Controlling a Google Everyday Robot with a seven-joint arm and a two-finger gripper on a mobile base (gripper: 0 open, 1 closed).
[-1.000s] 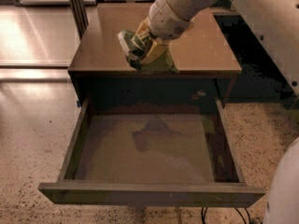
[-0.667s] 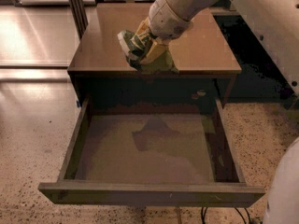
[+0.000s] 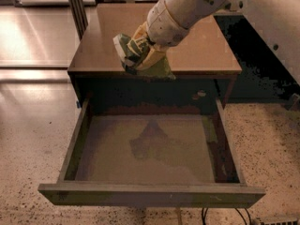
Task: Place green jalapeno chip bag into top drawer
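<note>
Speckled flooring [image 3: 274, 144] is seen around a low cabinet, and nearest the camera the top drawer [image 3: 150, 196] is pulled fully out. Its plain front panel faces the viewer and its flat brownish bottom is bare except for a dark shadow [image 3: 150, 142] cast near the middle.

Above the drawer, just past the front edge of the cabinet top [image 3: 206, 50], the green jalapeno chip bag [image 3: 158, 68] is held by the gripper [image 3: 139, 48]. The fingers are clamped on the bag's crumpled upper part, with the white and yellow end turned to the left. The bag is judged to be lifted off the wood and overhanging the front edge, already high over the drawer's open mouth. The pale arm [image 3: 187, 8] slopes away to the upper right.

For the step in hand, the bag should be lowered toward the middle of the drawer. The grip should be released only once the bag is below the side walls, so that it cannot catch on the rim or slide out. Contact between the wrist and the cabinet's edge should be avoided during the descent.

Compared with a second ago, little is altered. The bag and gripper are found a touch lower and nearer the viewer, the drawer is unmoved, and the grip is unchanged.
</note>
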